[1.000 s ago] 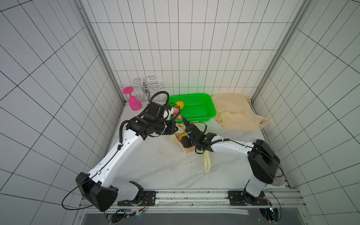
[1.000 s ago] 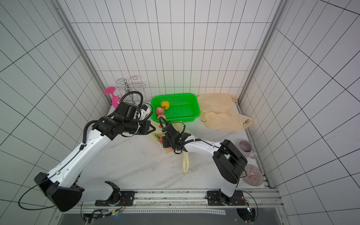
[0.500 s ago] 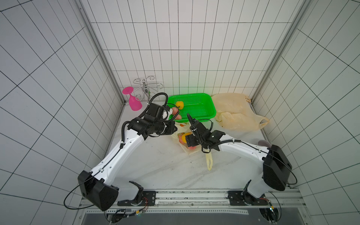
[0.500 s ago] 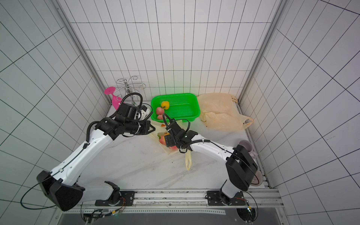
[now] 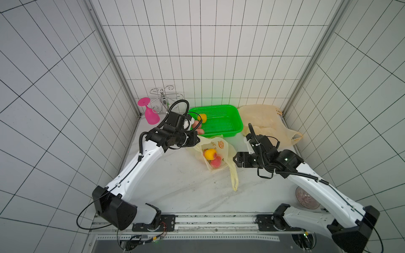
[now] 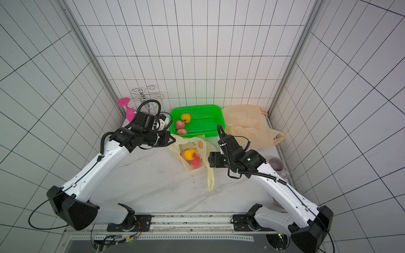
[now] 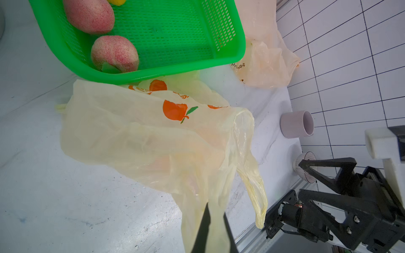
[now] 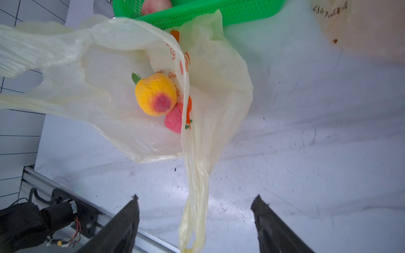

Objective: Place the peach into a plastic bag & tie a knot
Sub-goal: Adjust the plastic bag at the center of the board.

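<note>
Plainly, the widest bare stretch of the table (image 5: 175,188) lies between the 2 arms, toward the front rail, and the back is crowded. The plastic bag (image 5: 223,149) sits mid-table with its mouth gaping upward and its far edge up against the green basket (image 5: 240,124). Inside the bag a yellow peach (image 5: 210,154) rests against a pink peach (image 5: 216,163).

The left gripper (image 5: 196,139) is clamped on the bag's film at its left edge, lifting that side. The right gripper (image 5: 235,159) stands spread and empty just beside the bag's opposite side. A loose handle (image 5: 235,181) trails over the marble toward the rail.

A beige bag (image 5: 265,124) fills the back right corner, while a pink goblet (image 5: 151,116) and a wire rack (image 5: 163,98) fill the back left. 3 more peaches lie in the basket.

A mug (image 6: 277,165) by the right wall shows in a top view and in the left wrist view, not in the right wrist view. Only the right wrist view shows the handle lying between the spread fingers (image 8: 122,225).
</note>
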